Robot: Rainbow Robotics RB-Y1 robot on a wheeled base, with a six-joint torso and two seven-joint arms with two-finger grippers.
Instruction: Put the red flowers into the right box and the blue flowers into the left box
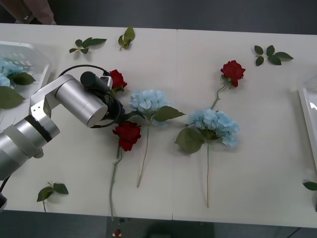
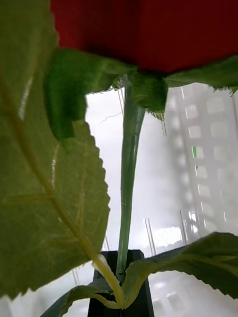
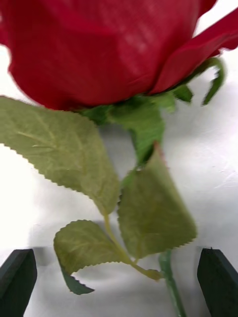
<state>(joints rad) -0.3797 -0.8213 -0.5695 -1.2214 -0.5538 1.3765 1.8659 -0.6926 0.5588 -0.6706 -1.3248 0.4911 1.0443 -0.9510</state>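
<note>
The table (image 1: 247, 163) carried the left box (image 1: 29, 53) at its left edge, blue already inside though uncountable, and the right box (image 1: 308, 106) at its right edge. Two blue flowers (image 1: 147, 101) lay mid-table, light and floppy. Three roses (image 1: 128, 135) lay there too, and a fourth (image 2: 148, 34) hung over white tray, stem clenched in the right gripper (image 2: 119, 277). The left gripper (image 3: 119, 267), released, straddled the far-left rose (image 3: 99, 49). Its thin, likely springy stem looked the best hold, below the leaves.
</note>
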